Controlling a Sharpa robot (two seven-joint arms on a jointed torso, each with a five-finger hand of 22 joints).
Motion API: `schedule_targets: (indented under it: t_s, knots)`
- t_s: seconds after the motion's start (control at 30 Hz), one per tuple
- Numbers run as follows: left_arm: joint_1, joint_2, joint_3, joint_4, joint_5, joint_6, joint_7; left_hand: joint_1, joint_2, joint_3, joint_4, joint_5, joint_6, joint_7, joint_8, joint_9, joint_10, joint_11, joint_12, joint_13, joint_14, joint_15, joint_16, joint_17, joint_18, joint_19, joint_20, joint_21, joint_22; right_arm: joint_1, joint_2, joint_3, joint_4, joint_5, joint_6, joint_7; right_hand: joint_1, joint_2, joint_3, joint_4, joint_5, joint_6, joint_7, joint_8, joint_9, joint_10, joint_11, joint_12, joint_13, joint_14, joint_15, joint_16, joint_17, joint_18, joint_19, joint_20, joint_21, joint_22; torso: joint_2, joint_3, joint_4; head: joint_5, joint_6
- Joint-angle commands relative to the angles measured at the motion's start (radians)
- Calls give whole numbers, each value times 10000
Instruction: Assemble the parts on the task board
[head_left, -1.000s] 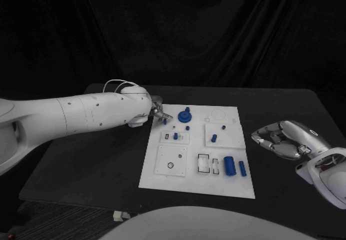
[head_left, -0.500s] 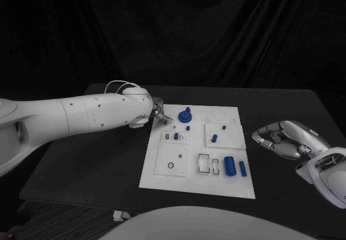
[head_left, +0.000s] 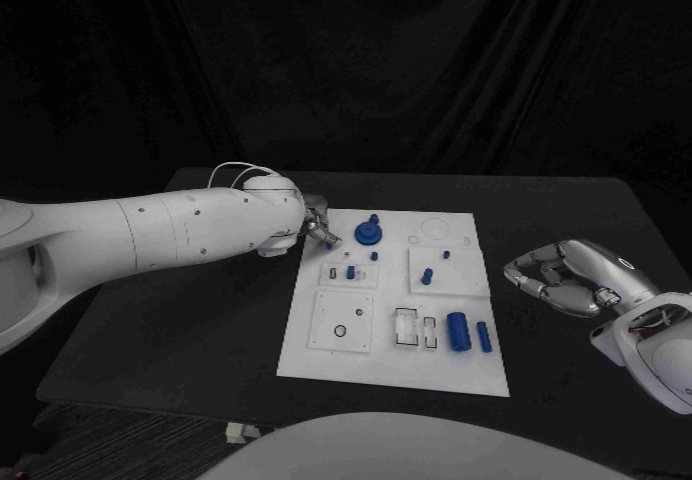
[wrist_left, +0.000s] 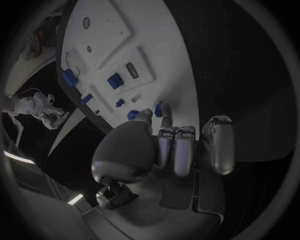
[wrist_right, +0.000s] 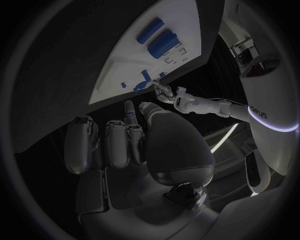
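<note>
The white task board (head_left: 378, 345) lies in the middle of the table. A blue round part with a knob (head_left: 369, 234) sits near its far left corner, and small blue pegs (head_left: 430, 277) stand in the middle. A thick blue cylinder (head_left: 459, 332) and a slim one (head_left: 483, 337) lie near the front right. My left hand (head_left: 315, 231) hovers at the board's far left edge, fingers curled with nothing in them. In the left wrist view its thumb (wrist_left: 145, 116) covers part of the round part (wrist_left: 163, 108). My right hand (head_left: 565, 280) is curled and holds nothing, off the board's right edge.
The black table (head_left: 188, 330) has bare room to the left and right of the board. In the left wrist view the board (wrist_left: 119, 45) stretches away, with my right hand (wrist_left: 49, 112) beyond it. The right wrist view shows the board (wrist_right: 125, 75) and cylinders (wrist_right: 164, 42).
My left hand's fingertips have barely moved near the board's left edge. The right hand has stayed where it was.
</note>
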Motion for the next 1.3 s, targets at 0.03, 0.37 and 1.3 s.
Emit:
schedule_targets:
  t_s: [0.03,0.37,1.3]
  knots:
    - [-15,20,8,7,-11,-179,345,107,7,110,-7,-31,51,-48,-64,-13,1064,-38,35,2604,1021,-18,27,2635,131,-27,-52,-2,1973,14,15,7,-18,11,84,-31,80,-49,38,-33,48,51,-6,-63,11,264,70,-40,916,640,47,39,123,-48,230,21,-35,1970,2,0,8,-17,-2]
    - [-16,-39,8,15,318,-280,439,196,-190,597,50,369,85,-78,-94,-17,1064,-71,35,2604,1021,-52,27,2635,141,-54,-89,-47,1958,12,41,6,-86,11,115,-54,57,-35,38,-8,19,59,5,-68,14,269,80,-30,930,639,52,41,122,-48,228,25,-37,1970,-3,0,19,-15,-2]
    - [-53,-132,8,68,459,-418,703,-377,-2088,5687,-1174,-247,220,-57,-421,-256,1064,-76,35,2604,1021,-68,27,2635,175,-149,-115,-240,1907,-8,149,5,-313,50,24,-63,171,-11,105,-80,2,104,4,-78,33,201,89,-122,812,612,63,-37,0,-19,173,37,-173,1931,-7,3,8,49,-2]
